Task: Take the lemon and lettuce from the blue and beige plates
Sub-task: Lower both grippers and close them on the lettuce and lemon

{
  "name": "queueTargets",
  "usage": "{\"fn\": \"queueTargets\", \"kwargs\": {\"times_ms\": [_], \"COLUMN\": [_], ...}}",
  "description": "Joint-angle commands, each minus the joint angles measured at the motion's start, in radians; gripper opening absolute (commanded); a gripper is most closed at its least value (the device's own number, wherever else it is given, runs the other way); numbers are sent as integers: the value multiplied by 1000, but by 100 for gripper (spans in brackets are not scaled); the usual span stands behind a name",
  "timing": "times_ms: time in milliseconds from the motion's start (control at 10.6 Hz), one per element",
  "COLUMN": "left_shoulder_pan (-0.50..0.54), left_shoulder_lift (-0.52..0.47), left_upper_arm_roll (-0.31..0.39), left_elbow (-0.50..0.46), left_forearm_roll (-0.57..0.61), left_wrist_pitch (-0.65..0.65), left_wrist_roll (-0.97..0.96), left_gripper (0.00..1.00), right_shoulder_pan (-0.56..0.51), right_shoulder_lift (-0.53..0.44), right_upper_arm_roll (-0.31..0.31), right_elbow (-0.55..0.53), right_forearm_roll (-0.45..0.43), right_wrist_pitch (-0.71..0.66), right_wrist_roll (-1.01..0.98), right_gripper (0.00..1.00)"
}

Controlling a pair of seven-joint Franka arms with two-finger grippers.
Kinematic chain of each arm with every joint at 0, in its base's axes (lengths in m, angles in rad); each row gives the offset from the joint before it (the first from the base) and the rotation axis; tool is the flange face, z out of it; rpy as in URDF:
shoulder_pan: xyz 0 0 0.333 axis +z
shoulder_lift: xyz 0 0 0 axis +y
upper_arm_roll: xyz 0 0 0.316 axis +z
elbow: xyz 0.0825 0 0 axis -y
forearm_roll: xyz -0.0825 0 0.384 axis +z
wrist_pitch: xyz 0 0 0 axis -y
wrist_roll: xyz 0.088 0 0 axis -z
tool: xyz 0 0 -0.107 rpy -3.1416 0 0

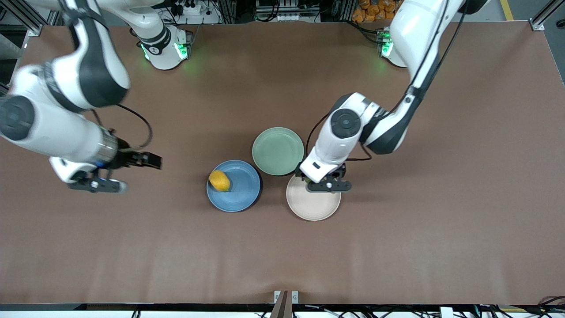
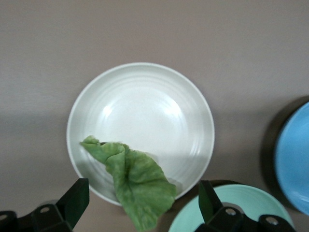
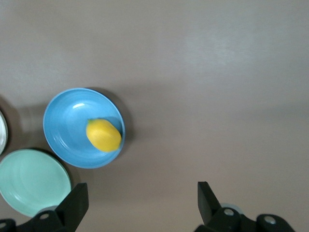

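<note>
The lemon [image 1: 219, 180] lies on the blue plate [image 1: 240, 194], at the rim toward the right arm's end. The lettuce [image 2: 137, 181] lies on the beige plate [image 2: 140, 111] and hangs over its rim beside the green plate. In the front view the left hand hides the leaf on the beige plate [image 1: 313, 205]. My left gripper [image 1: 329, 185] is open over that rim, and in the left wrist view [image 2: 140, 205] the leaf lies between its fingers. My right gripper [image 1: 97, 184] is open and empty over bare table toward the right arm's end. The right wrist view shows the lemon [image 3: 103, 135] on the blue plate [image 3: 65, 125].
A pale green plate [image 1: 278, 151] lies empty, close to both other plates, farther from the front camera. It also shows in the left wrist view [image 2: 236, 208] and the right wrist view [image 3: 31, 181]. The brown table [image 1: 397, 247] spreads around the plates.
</note>
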Motion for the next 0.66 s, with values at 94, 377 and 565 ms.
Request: {"fn": "queueTargets", "kwargs": {"times_ms": [94,377,565], "left_shoulder_pan": [-34,-56,-56], "left_shoulder_lift": [79,107,115], "left_upper_arm_roll": [26,29,29], "left_elbow": [22,22,13], "left_forearm_roll": [105,135,141], "left_wrist_pitch": [78,78,78], "left_wrist_roll": [-30,-58,-75], "left_gripper": [100,98,94], "right_shoulder_pan": [43,61,76], "right_shoulder_lift": [89,161,187], "right_upper_arm_roll": [-1,-1,-1], "right_elbow": [16,16,14], "right_forearm_roll": [15,15,15], "right_wrist_pitch": [79,171,196], "right_wrist_roll": [32,78,94], "right_gripper": [100,100,100]}}
